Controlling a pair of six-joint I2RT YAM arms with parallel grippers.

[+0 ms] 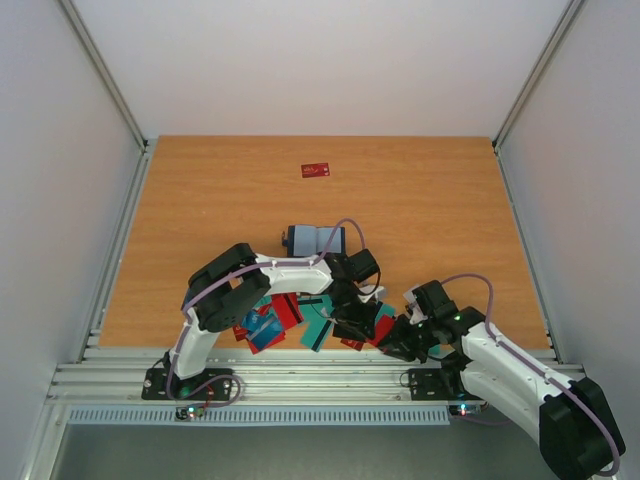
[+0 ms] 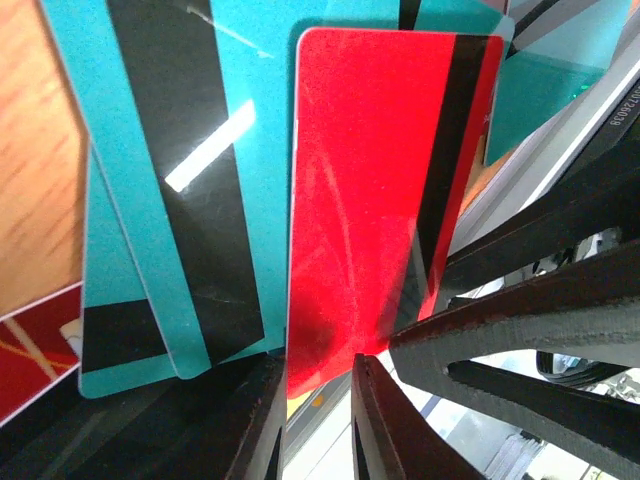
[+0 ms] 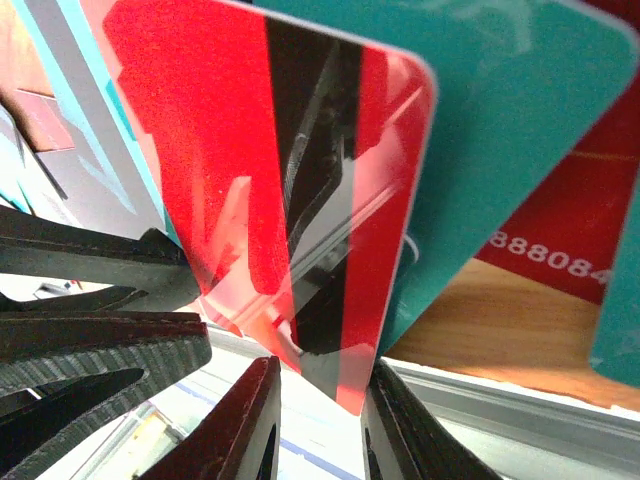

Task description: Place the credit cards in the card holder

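Digits "888084" are printed on the far red card (image 3: pixel 560 225). The left gripper (image 2: pixel 320 375) and right gripper (image 3: pixel 320 378), both partly open, pinch the striped red card (image 2: pixel 370 200).

From above, the arms cover much of the credit cards (image 1: pixel 268 325), and the lone red card (image 1: pixel 315 170) is too small to read. At the left wrist the teal cards (image 2: pixel 265 120) run off the top edge, and the right gripper's fingers (image 2: pixel 520 320) hide a corner of the striped red card (image 2: pixel 350 200).
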